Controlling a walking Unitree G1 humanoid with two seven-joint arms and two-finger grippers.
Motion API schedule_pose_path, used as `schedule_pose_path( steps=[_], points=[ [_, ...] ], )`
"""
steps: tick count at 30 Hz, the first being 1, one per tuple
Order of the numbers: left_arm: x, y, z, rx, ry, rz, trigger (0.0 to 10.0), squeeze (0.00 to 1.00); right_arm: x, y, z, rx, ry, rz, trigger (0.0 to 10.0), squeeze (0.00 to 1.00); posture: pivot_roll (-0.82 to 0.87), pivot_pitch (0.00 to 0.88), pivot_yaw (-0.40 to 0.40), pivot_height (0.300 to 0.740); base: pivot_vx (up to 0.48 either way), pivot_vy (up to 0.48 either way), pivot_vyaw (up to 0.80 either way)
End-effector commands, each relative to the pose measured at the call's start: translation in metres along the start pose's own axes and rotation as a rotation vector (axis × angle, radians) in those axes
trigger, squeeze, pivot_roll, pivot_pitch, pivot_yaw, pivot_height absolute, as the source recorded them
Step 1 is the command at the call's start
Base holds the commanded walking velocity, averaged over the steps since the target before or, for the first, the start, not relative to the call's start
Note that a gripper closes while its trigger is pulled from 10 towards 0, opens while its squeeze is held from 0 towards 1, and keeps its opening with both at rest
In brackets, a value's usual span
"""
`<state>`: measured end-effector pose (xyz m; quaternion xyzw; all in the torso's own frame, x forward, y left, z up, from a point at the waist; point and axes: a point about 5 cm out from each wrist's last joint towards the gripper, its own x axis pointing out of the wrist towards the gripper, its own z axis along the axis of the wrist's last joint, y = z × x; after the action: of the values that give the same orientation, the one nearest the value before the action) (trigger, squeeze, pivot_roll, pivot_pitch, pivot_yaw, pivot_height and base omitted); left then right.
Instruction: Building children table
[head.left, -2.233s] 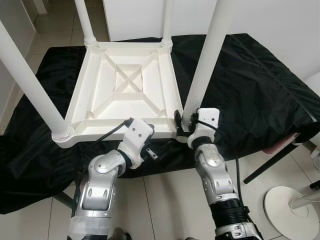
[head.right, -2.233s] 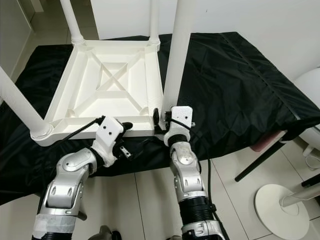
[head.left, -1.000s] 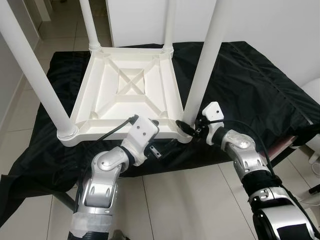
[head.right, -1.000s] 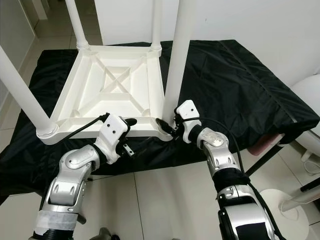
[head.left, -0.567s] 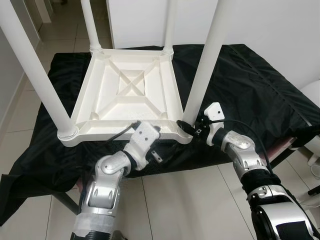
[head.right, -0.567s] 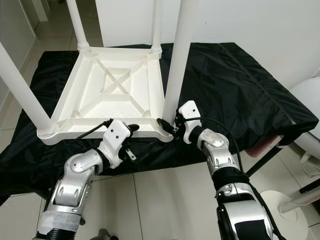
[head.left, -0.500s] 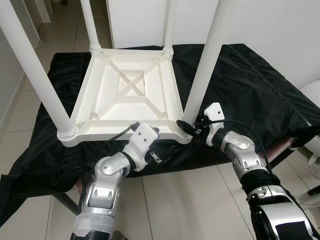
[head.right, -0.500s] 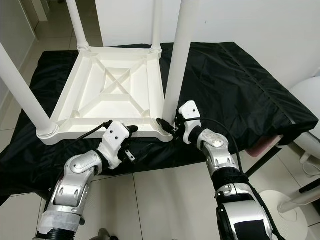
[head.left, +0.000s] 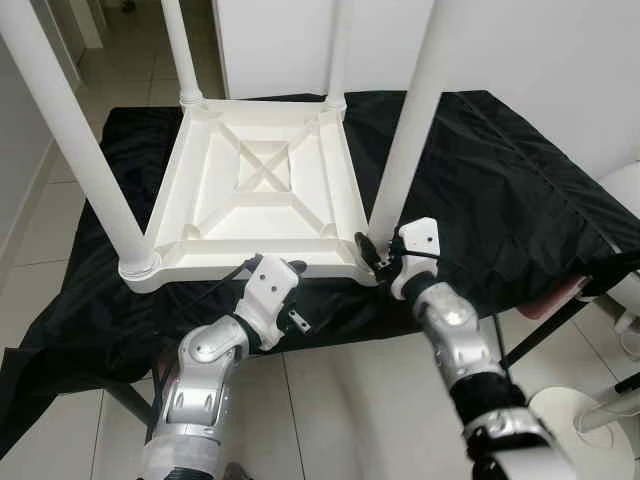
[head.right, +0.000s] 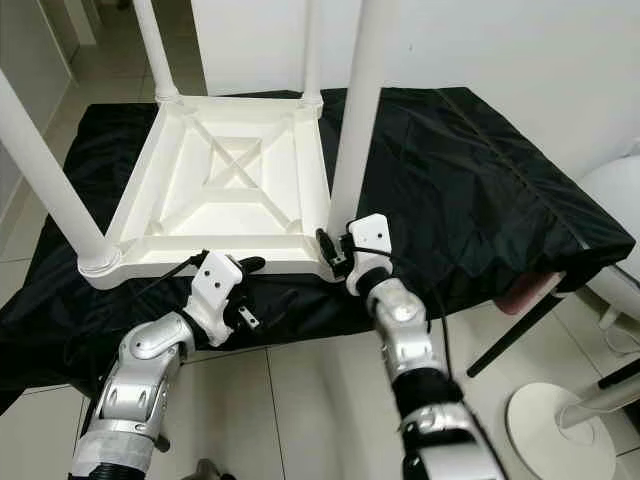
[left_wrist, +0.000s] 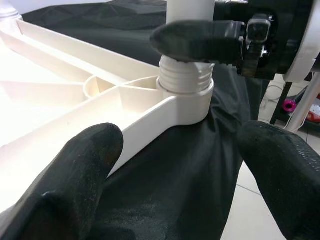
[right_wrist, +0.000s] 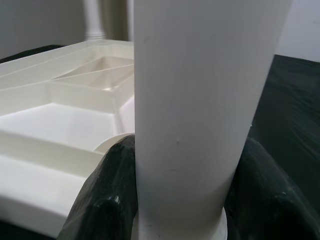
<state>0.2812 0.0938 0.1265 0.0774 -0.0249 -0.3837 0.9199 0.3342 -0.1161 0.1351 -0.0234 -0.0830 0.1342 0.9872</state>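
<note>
**Clerk:** While the near-right leg (head.left: 408, 130) is being seated, enter item one: white plastic children's table top (head.left: 260, 195), lying upside down, ribbed underside up, on a black cloth (head.left: 500, 180) spread over a stand.

**Checker:** Legs?

**Clerk:** Four white round legs, all standing upright in the corner sockets. Far-left leg (head.left: 180, 50), far-right leg (head.left: 338, 50), near-left leg (head.left: 75, 150). The near-right one shows thread (left_wrist: 186, 77) above its socket collar (left_wrist: 187, 102), so by my reckoning it is not fully screwed home.

**Checker:** Grippers?

**Clerk:** Right gripper (right_wrist: 182, 200): black fingers (right_wrist: 107, 200) closed round the base of the near-right leg, one on each side, touching it just above the collar. Left gripper (left_wrist: 180, 160): fingers spread wide, holding nothing, poised at the near edge of the table top just beside that same corner, over the cloth.

**Checker:** Step in hand?

**Clerk:** Judged as tightening the last leg. Three appear seated; this one is under grip.

**Checker:** Next move?

**Clerk:** Likely a turn of the right wrist about the leg's axis to run down the remaining thread, then release and re-grip as needed. The left gripper would do well to close on the table top's rim and brace it, since the top may otherwise slide on the slick cloth or spin with the leg. Keep the leg plumb, or the thread may cross.
</note>
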Motion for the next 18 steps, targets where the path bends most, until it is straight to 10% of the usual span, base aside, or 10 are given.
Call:
schedule_pose_path(
  steps=[1,10,11,12,13,14,18],
  points=[
    [0.002,0.006,-0.004,-0.059,-0.023,0.279,10.0,0.0,-0.007,0.001,-0.01,0.029,0.052,-0.084,10.0,0.0,-0.07,0.052,-0.008,0.74,0.0,0.0,0.0],
    [0.001,0.016,0.002,-0.062,-0.054,0.319,10.0,0.0,-0.006,0.023,-0.003,0.087,0.038,-0.17,10.0,0.0,-0.06,0.059,-0.01,0.74,0.0,0.0,0.0],
    [0.001,0.016,0.002,-0.061,-0.057,0.317,10.0,0.0,-0.007,0.022,-0.002,0.092,0.04,-0.172,10.0,0.17,-0.06,0.062,-0.012,0.74,0.0,0.0,0.0],
    [0.0,0.017,0.002,-0.058,-0.058,0.315,10.0,0.0,-0.008,0.02,-0.001,0.094,0.041,-0.18,10.0,0.65,-0.06,0.062,-0.012,0.74,0.0,0.0,0.0],
    [0.0,0.017,0.001,-0.056,-0.058,0.314,10.0,0.0,-0.009,0.02,-0.001,0.092,0.043,-0.186,10.0,0.65,-0.06,0.062,-0.012,0.74,0.0,0.0,0.0],
    [-0.001,0.016,0.0,-0.047,-0.052,0.306,10.0,0.0,-0.01,0.018,-0.002,0.092,0.045,-0.19,10.0,1.0,-0.05,0.062,-0.011,0.74,0.0,0.0,0.0],
    [-0.002,0.014,-0.001,-0.038,-0.048,0.295,10.0,0.0,-0.011,0.017,-0.001,0.089,0.042,-0.194,10.0,1.0,-0.05,0.067,-0.01,0.74,0.0,0.0,0.0]
  ],
)
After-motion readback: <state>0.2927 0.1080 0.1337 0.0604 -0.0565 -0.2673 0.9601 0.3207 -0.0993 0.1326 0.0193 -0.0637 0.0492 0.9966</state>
